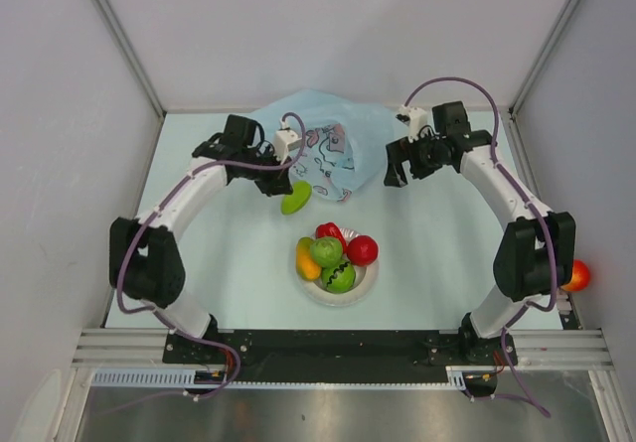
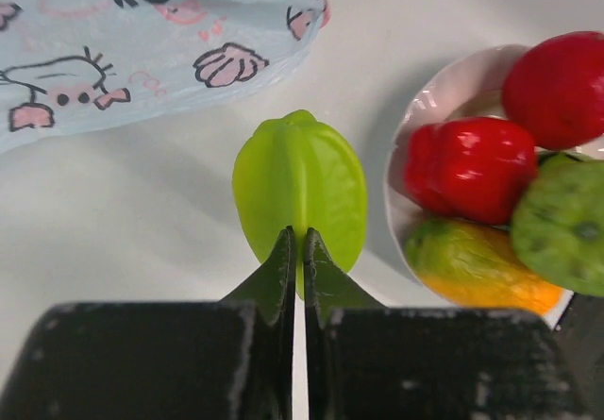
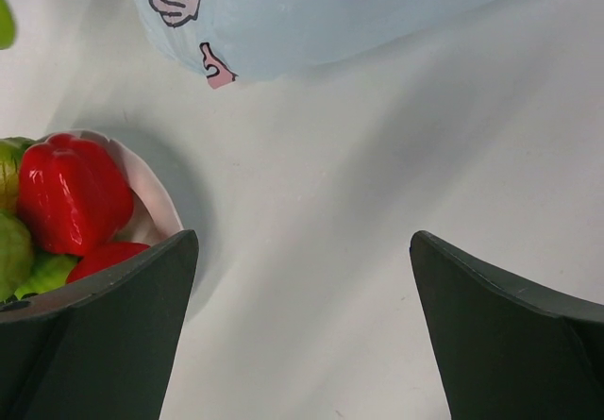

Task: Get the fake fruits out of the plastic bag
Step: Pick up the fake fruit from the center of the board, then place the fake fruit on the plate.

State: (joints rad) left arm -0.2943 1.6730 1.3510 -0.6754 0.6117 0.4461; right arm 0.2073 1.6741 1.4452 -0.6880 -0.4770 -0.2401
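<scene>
progress: 5 fruits sit in the white bowl (image 2: 448,80). A 6th, the green star fruit (image 2: 300,189), is out of the plastic bag (image 1: 348,134), just beside it and not yet in the bowl.
left to do: I judge the star fruit goes in the bowl next. I cannot tell if more fruit is inside the bag.
left jaws: pressed together, pinching a thin ridge of the star fruit. It is lifted off the counter (image 1: 437,263).
right jaws: spread wide, empty, over bare counter to the right of the bowl.
bag: at the far side of the counter, thin, crinkly, pale blue, cartoon print, puffed.
star fruit: glossy hard plastic, ribbed, pointed tip.
bowl fruits: smooth shiny reds, 2 bumpy greens, 1 yellow-orange.
</scene>
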